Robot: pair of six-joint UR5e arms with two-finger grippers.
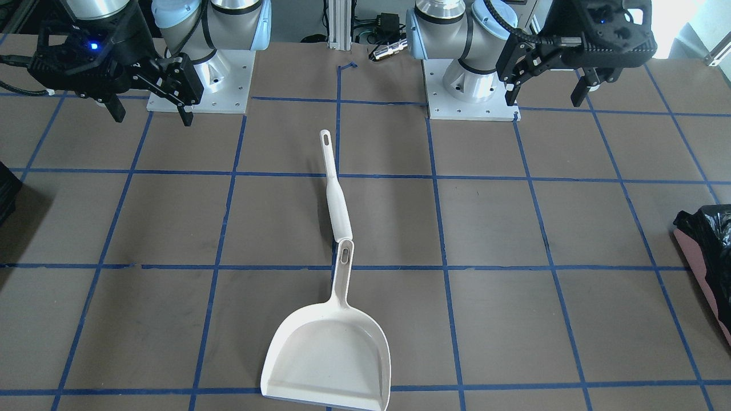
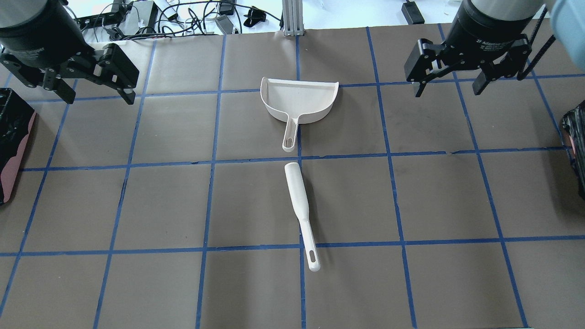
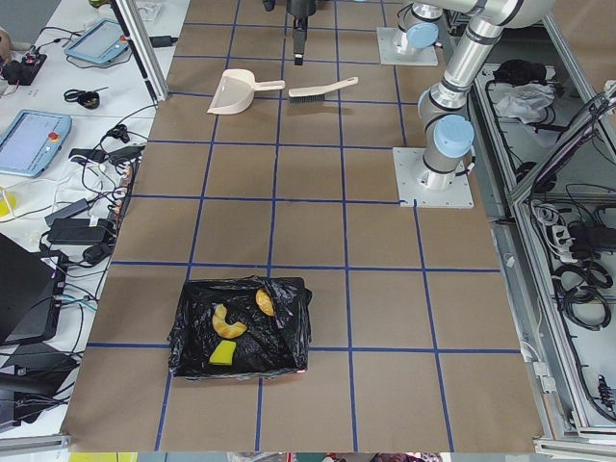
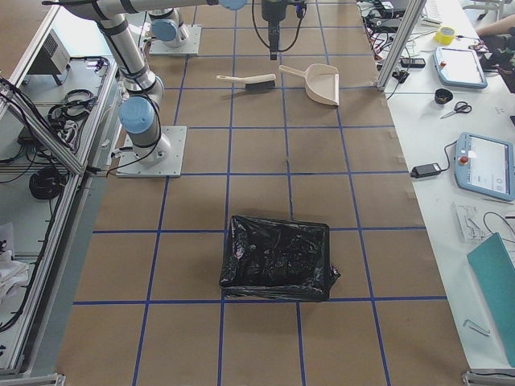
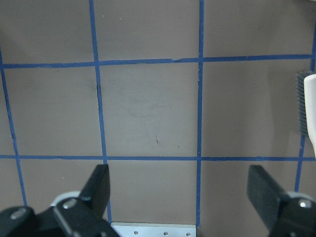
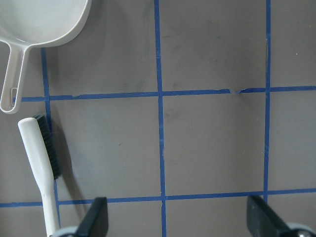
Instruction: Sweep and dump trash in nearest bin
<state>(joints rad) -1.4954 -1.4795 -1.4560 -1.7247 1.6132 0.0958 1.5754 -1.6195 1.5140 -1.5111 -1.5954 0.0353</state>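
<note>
The three scraps lie inside the bin point(image 3: 241, 327), on its black bag, in the exterior left view: the golden-brown chunk point(image 3: 264, 301), the orange-yellow crescent point(image 3: 222, 320) and the yellow wedge point(image 3: 223, 353). The same bin shows its pinkish side at the overhead view's left edge point(image 2: 13, 137). The cream dustpan point(image 2: 299, 98) and the brush point(image 2: 299, 201) lie on the table's middle, apart. My left gripper point(image 2: 98, 98) hangs open and empty above the table at the far left. My right gripper point(image 2: 448, 91) hangs open and empty at the far right.
A second bin lined with a black bag point(image 4: 278, 257) stands at the table's right end and shows at the overhead view's right edge point(image 2: 577, 146). Blue tape lines grid the brown table point(image 2: 137, 205). Cables and devices lie beyond the far edge point(image 2: 183, 16).
</note>
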